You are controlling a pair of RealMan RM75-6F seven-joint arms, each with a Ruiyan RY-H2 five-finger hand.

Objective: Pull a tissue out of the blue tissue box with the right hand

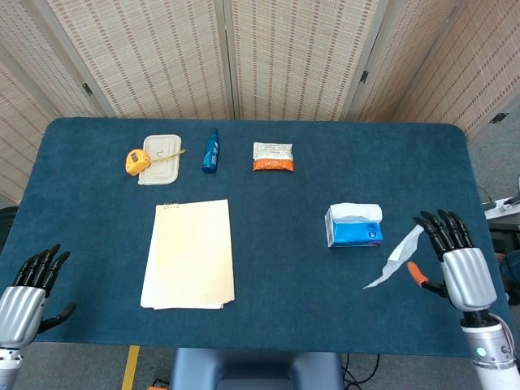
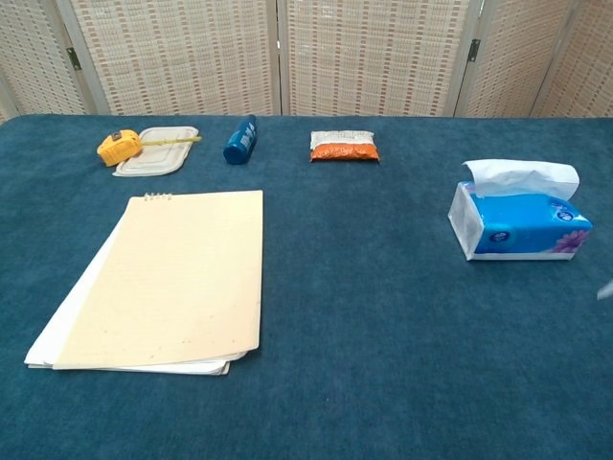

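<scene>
The blue tissue box stands right of centre on the table, with a white tissue sticking out of its top. A pulled-out tissue hangs loose as a narrow strip right of the box. Its upper end is beside the fingertips of my right hand. That hand is near the table's right front corner, fingers spread and thumb apart from the tissue. A sliver of the tissue shows at the right edge of the chest view. My left hand is at the front left edge with nothing in it.
A cream notepad lies left of centre. Along the back sit a yellow tape measure, a white lidded tray, a blue bottle and an orange-and-white packet. A folding screen stands behind the table.
</scene>
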